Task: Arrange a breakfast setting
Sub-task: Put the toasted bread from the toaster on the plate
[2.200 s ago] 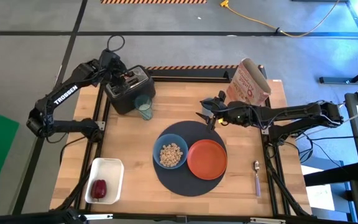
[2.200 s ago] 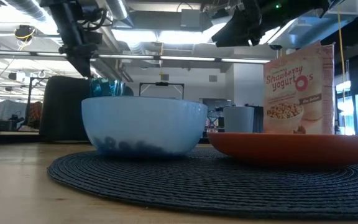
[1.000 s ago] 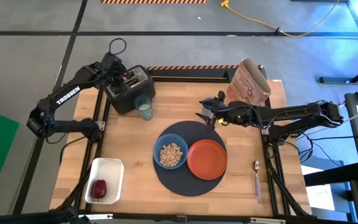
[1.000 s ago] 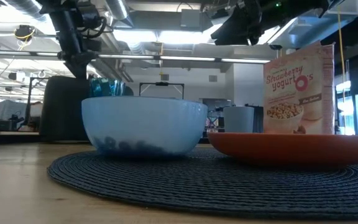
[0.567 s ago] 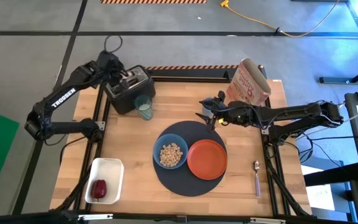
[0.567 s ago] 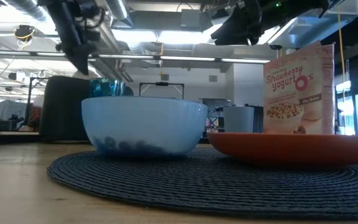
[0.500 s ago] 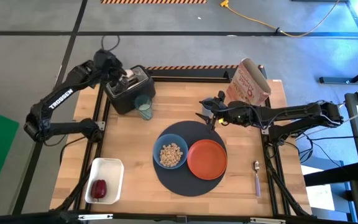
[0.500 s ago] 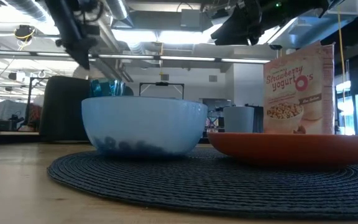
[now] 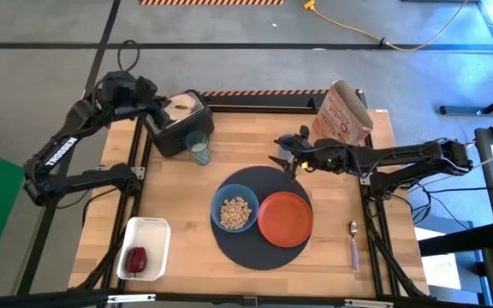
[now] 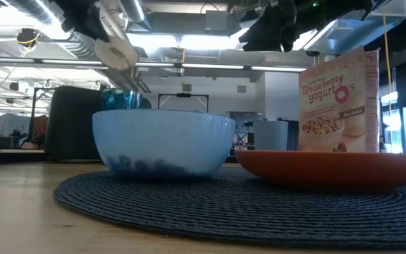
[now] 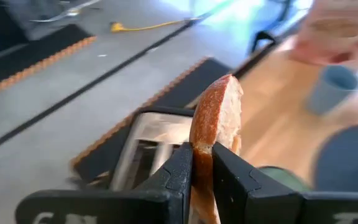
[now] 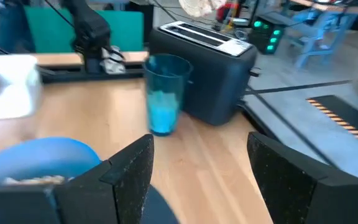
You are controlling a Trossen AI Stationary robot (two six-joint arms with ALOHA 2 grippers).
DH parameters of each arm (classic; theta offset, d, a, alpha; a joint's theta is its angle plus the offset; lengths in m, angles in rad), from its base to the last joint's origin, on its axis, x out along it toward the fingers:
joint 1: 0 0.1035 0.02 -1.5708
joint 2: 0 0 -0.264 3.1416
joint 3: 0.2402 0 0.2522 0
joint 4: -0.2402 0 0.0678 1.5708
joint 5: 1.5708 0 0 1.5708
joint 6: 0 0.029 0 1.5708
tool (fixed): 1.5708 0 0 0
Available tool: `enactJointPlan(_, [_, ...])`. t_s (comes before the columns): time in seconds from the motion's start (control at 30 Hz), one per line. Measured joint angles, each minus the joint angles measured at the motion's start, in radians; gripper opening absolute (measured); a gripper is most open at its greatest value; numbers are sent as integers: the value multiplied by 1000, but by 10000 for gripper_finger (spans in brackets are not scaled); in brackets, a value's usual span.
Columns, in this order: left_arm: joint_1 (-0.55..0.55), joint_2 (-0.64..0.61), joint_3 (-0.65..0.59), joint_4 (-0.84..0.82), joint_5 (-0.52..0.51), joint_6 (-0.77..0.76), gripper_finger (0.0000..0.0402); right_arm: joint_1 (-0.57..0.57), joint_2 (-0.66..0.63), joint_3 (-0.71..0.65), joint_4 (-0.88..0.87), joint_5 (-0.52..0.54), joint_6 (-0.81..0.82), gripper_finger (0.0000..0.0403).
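Above the black toaster point(image 9: 176, 127), left hand point(image 9: 163, 108) pinching the round toasted bread point(image 11: 215, 127) on edge, now lifting it clear of the slot. Meaning bread freed, heading next for the orange plate point(image 9: 285, 219) on the mat point(image 9: 240, 248), probably. Over the bench point(image 9: 246, 145) beyond the mat, right hand point(image 9: 279, 154) waiting, fingers spread, holding nothing.

Round toasted bread point(image 11: 215, 124) is pinched on edge above the table's far-left corner; blue bowl point(image 9: 234, 213) and orange plate point(image 9: 285, 218) sit side by side on the dark mat point(image 9: 255, 254); teal glass point(image 9: 198, 148) stands far-left; purple-handled spoon point(image 9: 353, 244) lies right; dark-red fruit point(image 9: 136, 258) lies near-left.
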Motion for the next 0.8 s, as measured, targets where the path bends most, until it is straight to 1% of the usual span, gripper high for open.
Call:
enactJointPlan(0.07, [-30, -3, -11, 4, 48, -25, 45, 0, 0, 0, 18, -59, 28, 250])
enactJointPlan(0.23, [-137, 12, -86, 15, 124, -94, 46, 0, 0, 0, 71, -220, 83, 250])
enactJointPlan(0.33, [-222, 15, -155, 102, 157, -152, 46, 0, 2, 0, 96, -261, 108, 250])
enactJointPlan(0.43, [-323, 14, -228, 269, 176, -203, 46, 0, 26, 0, 143, -272, 124, 250])
enactJointPlan(0.6, [-469, 22, -315, 508, 141, -249, 46, 0, 114, 0, 263, -273, 178, 250])
enactJointPlan(0.8, [-617, 66, -378, 675, 3, -258, 46, 0, 192, 0, 450, -281, 228, 250])
